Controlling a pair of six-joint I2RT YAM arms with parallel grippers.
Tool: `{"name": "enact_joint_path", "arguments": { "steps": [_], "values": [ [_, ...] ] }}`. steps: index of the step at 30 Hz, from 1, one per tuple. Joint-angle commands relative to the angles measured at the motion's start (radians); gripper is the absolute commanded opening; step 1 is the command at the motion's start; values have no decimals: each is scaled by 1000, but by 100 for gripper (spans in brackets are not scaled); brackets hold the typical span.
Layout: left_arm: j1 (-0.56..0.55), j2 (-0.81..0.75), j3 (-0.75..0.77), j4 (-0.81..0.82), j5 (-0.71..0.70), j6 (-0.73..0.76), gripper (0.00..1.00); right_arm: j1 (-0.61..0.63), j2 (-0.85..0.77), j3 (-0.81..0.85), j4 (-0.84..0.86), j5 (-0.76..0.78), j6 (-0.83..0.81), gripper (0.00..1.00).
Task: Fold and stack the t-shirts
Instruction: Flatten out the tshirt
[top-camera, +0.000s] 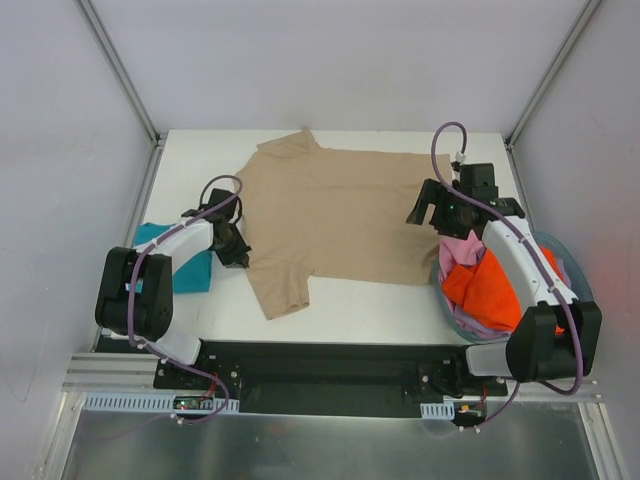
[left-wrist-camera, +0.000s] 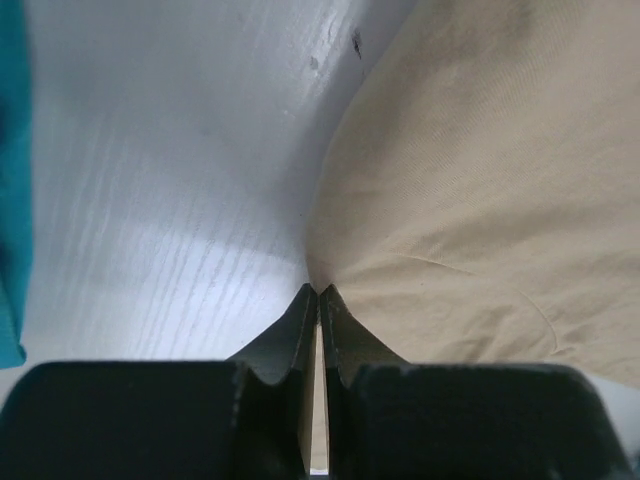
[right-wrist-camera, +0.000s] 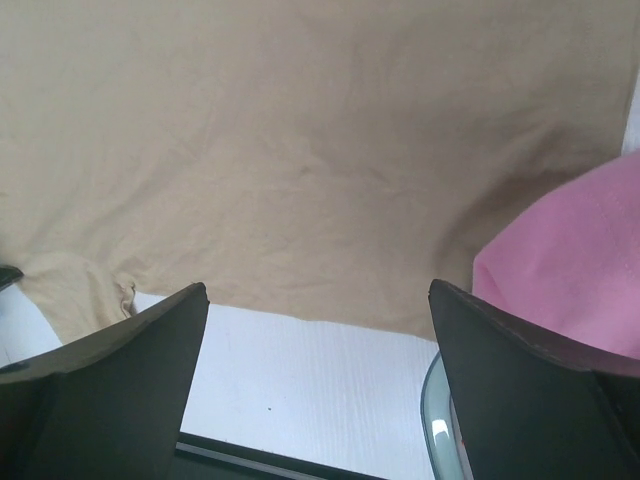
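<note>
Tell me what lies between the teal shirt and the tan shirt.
Mostly bare white table, shown in the left wrist view; the left tool is shut on the edge of the tan shirt.

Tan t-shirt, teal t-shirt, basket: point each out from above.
tan t-shirt (top-camera: 340, 215), top external view, middle of its body.
teal t-shirt (top-camera: 192, 272), top external view, lower right corner.
basket (top-camera: 578, 265), top external view, right rim.

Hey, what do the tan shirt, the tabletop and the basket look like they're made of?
The tan shirt: soft matte cloth, probably cotton knit, with fine weave and gentle creases. The tabletop: white painted or laminated board, judging by faint grain streaks. The basket: smooth blue-grey rim with a glossy highlight, likely plastic.
</note>
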Motion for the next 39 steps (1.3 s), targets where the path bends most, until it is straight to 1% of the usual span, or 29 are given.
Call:
{"name": "enact_joint_path", "arguments": {
  "steps": [1,4,6,9,10,11,14,15,16,17,18,19,20,21,22,23,24,25,27,28,29,31,32,34,35,36,38,39],
  "values": [
    [-5,-109,-10,-85,-133,-13,0,11,-106,-38,2,20,0,97],
    [-11,-143,3,-118,-177,-16,0,14,-145,-71,-2,23,-8,97],
    [-23,-137,24,-121,-187,-11,0,14,-149,-80,-4,29,-11,97],
    [-69,-82,130,-138,-172,1,0,14,-137,-79,-8,33,-17,97],
    [-120,-62,204,-143,-179,7,0,14,-131,-71,-13,33,-25,97],
    [-138,-41,248,-144,-182,18,0,14,-126,-66,-18,33,-26,97],
    [-204,73,416,-148,-109,27,0,12,-120,-59,-22,43,-30,97],
    [-223,141,459,-148,-107,32,0,12,-117,-57,-24,49,-30,97],
    [-238,178,546,-149,-109,42,0,12,-111,-54,-25,52,-30,97],
    [-265,218,588,-149,-107,43,0,14,-111,-51,-27,54,-31,97],
    [-275,292,628,-149,-77,40,0,14,-108,-49,-33,63,-34,97],
    [-283,327,703,-149,-39,35,0,12,-100,-45,-48,71,-37,97],
    [-299,388,736,-149,-12,35,0,12,-94,-36,-56,92,-45,97],
    [-310,412,763,-149,23,36,1,12,-91,-31,-65,103,-46,97],
    [-318,430,801,-151,37,39,16,11,-85,-26,-77,109,-49,97],
    [-332,453,811,-151,43,44,21,11,-85,-20,-84,117,-53,97],
    [-335,455,816,-152,52,49,24,12,-86,-20,-84,118,-53,97],
    [-336,450,805,-152,54,55,38,12,-91,-19,-85,118,-53,97],
    [-335,411,777,-157,33,62,49,12,-96,-19,-84,109,-50,97],
    [-335,391,739,-157,-4,66,54,12,-100,-19,-81,106,-49,97],
    [-333,337,718,-157,-24,69,61,12,-102,-20,-81,99,-48,97],
    [-333,279,650,-157,-69,82,62,12,-106,-20,-78,91,-42,97],
    [-332,216,624,-158,-102,87,66,12,-108,-20,-78,85,-40,97],
    [-318,153,532,-155,-142,84,70,14,-110,-26,-82,82,-39,97],
    [-307,94,500,-157,-168,79,71,12,-114,-29,-84,80,-37,97],
    [-295,67,431,-155,-176,72,73,12,-117,-31,-85,83,-37,97],
    [-241,6,365,-155,-170,44,74,12,-123,-42,-85,91,-36,97],
    [-223,-8,308,-155,-161,36,74,14,-126,-45,-88,94,-37,97]
  ]
}}
